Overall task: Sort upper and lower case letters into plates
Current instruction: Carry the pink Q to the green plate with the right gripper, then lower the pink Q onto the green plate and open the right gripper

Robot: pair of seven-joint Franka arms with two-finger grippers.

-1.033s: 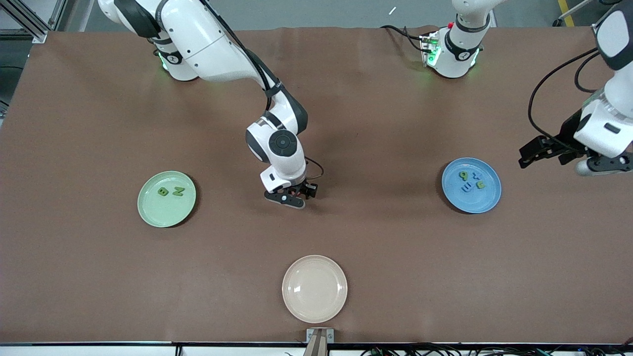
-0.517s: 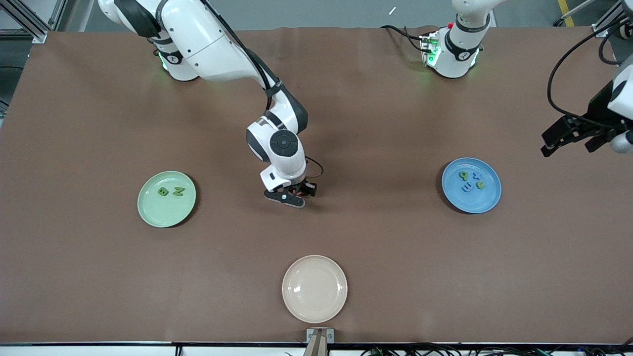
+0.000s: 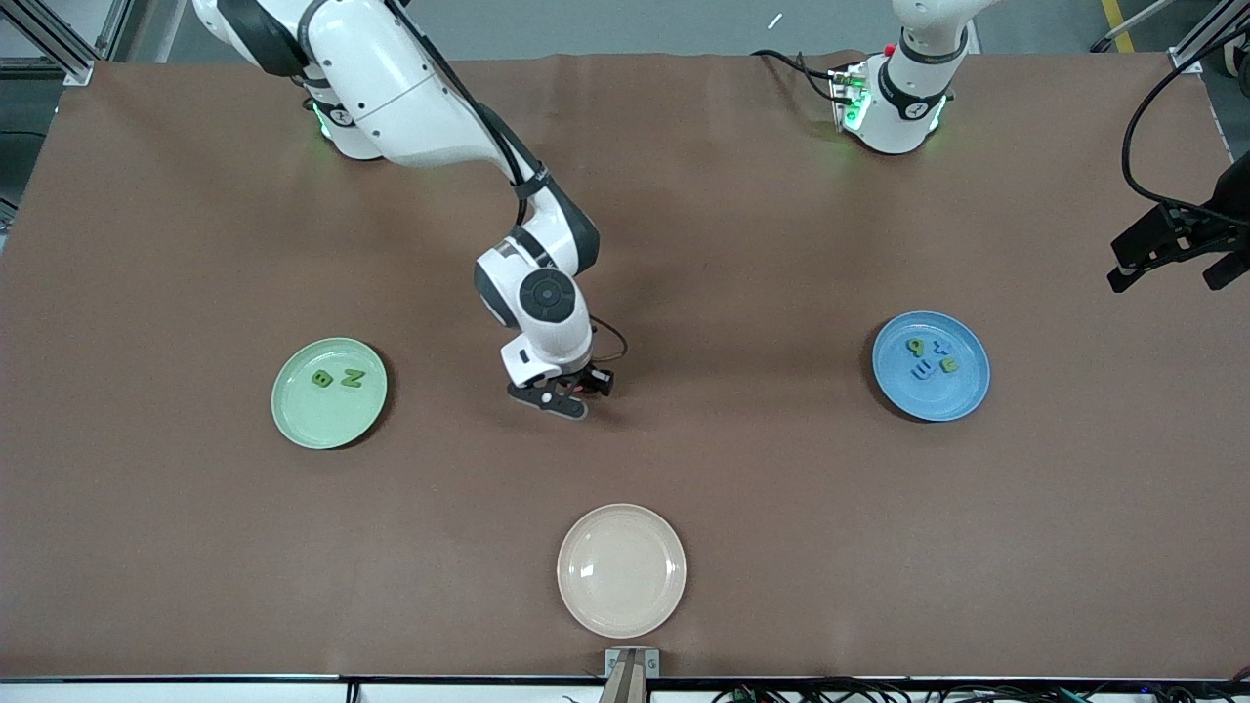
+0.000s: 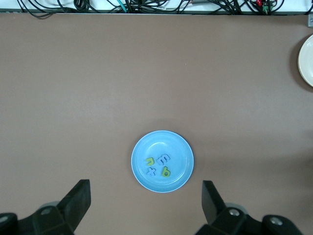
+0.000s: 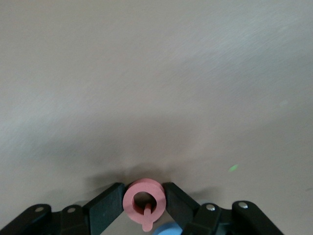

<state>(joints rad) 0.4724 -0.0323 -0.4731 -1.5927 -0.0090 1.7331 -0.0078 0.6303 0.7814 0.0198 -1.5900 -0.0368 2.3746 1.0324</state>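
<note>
My right gripper (image 3: 564, 392) is low over the middle of the table, shut on a pink-red letter (image 5: 144, 200) shaped like a Q. A bit of a blue letter (image 5: 168, 229) shows right beside it. The pale green plate (image 3: 322, 415) toward the right arm's end holds two green letters (image 3: 335, 378). The blue plate (image 3: 937, 400) toward the left arm's end holds several green and blue letters (image 3: 930, 357), also seen in the left wrist view (image 4: 157, 164). My left gripper (image 4: 145, 193) hangs open and empty, high over the table's edge at the left arm's end.
A cream-white plate (image 3: 621, 570) lies empty near the table's front edge, nearer to the front camera than my right gripper. Cables run along that edge (image 4: 146, 6). Both arm bases (image 3: 894, 98) stand at the back edge.
My right gripper closed on the pink-red letter and shifted a little toward the right arm's end. The left arm drew away from the blue plate toward the table's end.
</note>
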